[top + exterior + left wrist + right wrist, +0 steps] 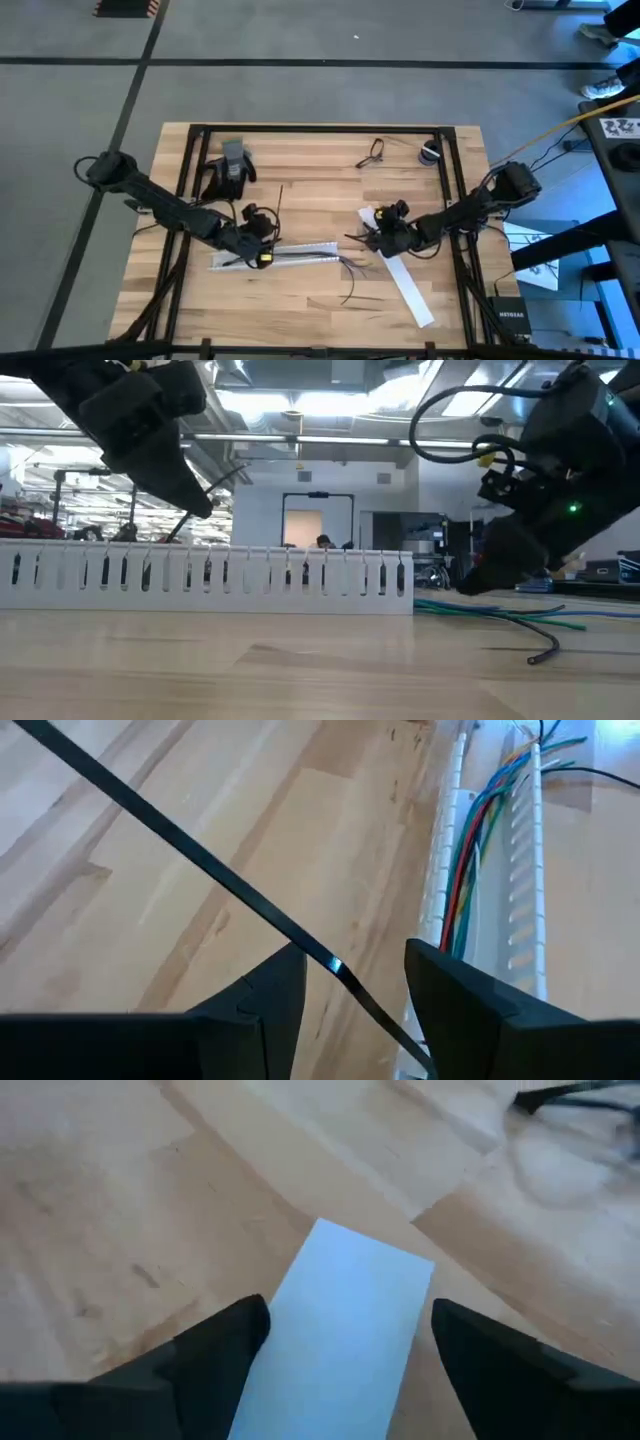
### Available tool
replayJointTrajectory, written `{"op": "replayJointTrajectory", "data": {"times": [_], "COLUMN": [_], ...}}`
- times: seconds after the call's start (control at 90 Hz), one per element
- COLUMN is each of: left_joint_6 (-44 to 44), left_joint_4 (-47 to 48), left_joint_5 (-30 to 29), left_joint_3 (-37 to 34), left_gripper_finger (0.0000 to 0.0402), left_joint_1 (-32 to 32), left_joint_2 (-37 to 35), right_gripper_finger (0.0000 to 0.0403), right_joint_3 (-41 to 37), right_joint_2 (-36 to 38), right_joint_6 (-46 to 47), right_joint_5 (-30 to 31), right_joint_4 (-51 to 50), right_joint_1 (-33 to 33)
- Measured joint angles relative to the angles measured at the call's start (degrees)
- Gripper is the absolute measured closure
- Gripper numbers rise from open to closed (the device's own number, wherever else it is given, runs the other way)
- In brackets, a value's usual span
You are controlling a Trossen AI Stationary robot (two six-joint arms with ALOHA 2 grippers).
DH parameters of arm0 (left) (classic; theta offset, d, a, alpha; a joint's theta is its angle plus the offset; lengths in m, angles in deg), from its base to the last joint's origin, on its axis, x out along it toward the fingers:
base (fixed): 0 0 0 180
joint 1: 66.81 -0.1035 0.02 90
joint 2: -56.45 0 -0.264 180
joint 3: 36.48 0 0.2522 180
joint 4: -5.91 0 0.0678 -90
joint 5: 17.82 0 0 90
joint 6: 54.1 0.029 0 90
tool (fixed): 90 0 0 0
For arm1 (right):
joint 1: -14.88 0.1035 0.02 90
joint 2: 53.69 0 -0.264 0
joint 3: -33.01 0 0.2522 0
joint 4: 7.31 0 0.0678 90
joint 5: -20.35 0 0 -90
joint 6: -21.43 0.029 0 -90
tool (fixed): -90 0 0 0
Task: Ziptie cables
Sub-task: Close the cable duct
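The left gripper (258,243) hangs low over the near-middle of the wooden table (300,300), its fingers (262,1010) set a little apart with a thin black zip tie (200,865) running slantwise through the gap between them; whether the pads actually press on the tie cannot be told. Just beside this gripper, toward the right arm, lies a white slotted cable duct (205,580), a long open channel with comb-like walls. The cables (478,830) lie inside that channel as a bundle of red, green, blue and dark strands, and they spill out of its far end onto the table, where loose dark and green ends (520,622) curve away between the two grippers. The right gripper (383,238) sits low at the other end of the duct, its fingers (215,1350) spread wide with a flat white strip (345,1340) lying on the table directly below the gap, untouched. That strip (408,285) stretches from under the right gripper toward the table's near edge. Well away from both grippers, at the far side of the table, rest a dark glove-like object (230,165) and a small loop of black wire (374,152).
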Motion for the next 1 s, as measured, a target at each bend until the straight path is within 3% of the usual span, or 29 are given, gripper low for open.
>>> {"op": "replayJointTrajectory", "data": {"times": [0.211, 0.444, 0.689, 1.0], "left_joint_6": [-1.25, -1.20, -1.61, -1.56], "left_joint_4": [0.03, 0.08, 0.02, 0.02], "left_joint_5": [-0.12, -0.12, -0.12, -0.12], "left_joint_3": [0.00, 0.00, 0.00, -0.57], "left_gripper_finger": [0.0247, 0.0247, 0.0247, 0.0247], "left_joint_1": [0.66, 0.87, 0.98, 0.98], "left_joint_2": [0.00, 0.00, 0.02, 0.02], "right_gripper_finger": [0.0114, 0.0114, 0.0114, 0.0115], "right_joint_3": [-0.05, 1.93, 4.81, 3.34], "right_joint_2": [-0.06, 1.02, 1.64, -3.54], "right_joint_6": [-1.21, -5.21, -2.05, 1.17], "right_joint_5": [3.07, 2.57, -4.15, -1.80], "right_joint_4": [-0.48, -1.04, -5.03, -4.66], "right_joint_1": [0.02, -0.04, 0.02, 0.07]}}
